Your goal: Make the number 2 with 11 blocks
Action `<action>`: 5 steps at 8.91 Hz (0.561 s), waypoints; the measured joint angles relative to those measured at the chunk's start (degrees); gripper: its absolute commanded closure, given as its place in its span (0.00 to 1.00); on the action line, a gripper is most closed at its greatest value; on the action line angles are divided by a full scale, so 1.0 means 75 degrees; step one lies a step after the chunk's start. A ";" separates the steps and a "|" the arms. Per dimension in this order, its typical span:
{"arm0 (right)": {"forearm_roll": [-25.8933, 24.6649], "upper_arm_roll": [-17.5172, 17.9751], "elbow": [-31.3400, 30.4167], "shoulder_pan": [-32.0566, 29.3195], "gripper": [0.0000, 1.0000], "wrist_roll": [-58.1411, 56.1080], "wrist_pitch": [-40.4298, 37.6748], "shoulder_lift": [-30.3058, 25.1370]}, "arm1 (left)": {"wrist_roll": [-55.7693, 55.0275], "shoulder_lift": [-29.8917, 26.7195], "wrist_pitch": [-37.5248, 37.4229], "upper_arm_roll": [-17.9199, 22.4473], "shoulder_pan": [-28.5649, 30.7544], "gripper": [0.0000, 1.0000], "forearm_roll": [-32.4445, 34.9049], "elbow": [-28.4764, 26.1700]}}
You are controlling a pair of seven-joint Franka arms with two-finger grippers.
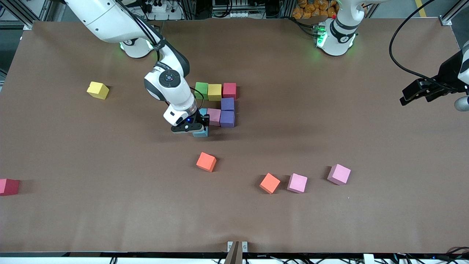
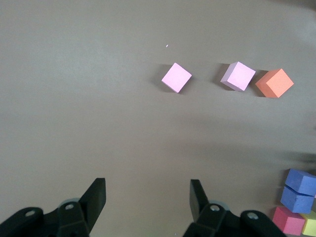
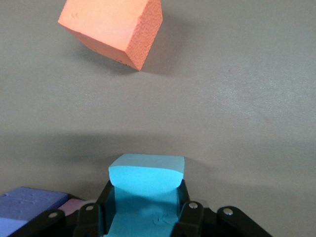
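Brown table (image 1: pixel 329 121) fills the front view. Right arm (image 1: pixel 121 22) comes down from the upper left of the frame to centre; the left arm waits at the right edge.

Partial number 2 (image 1: pixel 220 104), centre frame: green, yellow, red across the top, two purple cubes down from the red, a pink cube (image 1: pixel 214 116) turning back, one light blue mostly hidden under the wrist.

Right gripper (image 1: pixel 200 130) sits low at the figure's lower corner, clamped on a light blue block (image 1: pixel 200 132); the foam bulges between the jaws in its wrist view. Left gripper (image 1: pixel 417 93) hangs over bare table, jaws partly apart, empty.

Loose blocks, lower half of frame: orange cube (image 1: pixel 206 161), a second orange, two pink. Stray yellow at upper left, red at left edge.

Risks: squeezed foam may spring or cling on release and skew the cube; set down off-line, it could nudge the pink neighbour and break the row.
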 measured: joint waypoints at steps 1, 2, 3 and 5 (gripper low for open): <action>0.0000 0.0000 -0.0004 0.0000 0.13 -0.0001 0.0000 0.0000 | 0.0000 0.0000 0.0000 0.0000 0.0000 0.23 -0.0001 0.0000; 0.0000 -0.0001 -0.0014 0.0000 0.03 -0.0001 -0.0001 0.0000 | 0.0000 0.0000 0.0000 0.0000 0.0000 0.23 -0.0003 0.0000; 0.0000 -0.0003 -0.0033 0.0000 0.00 -0.0002 -0.0001 0.0000 | 0.0000 0.0000 0.0000 0.0000 0.0001 0.23 -0.0003 0.0000; 0.0000 -0.0004 -0.0037 0.0000 0.00 -0.0007 -0.0001 0.0000 | 0.0000 0.0000 0.0000 0.0000 0.0003 0.23 -0.0004 0.0000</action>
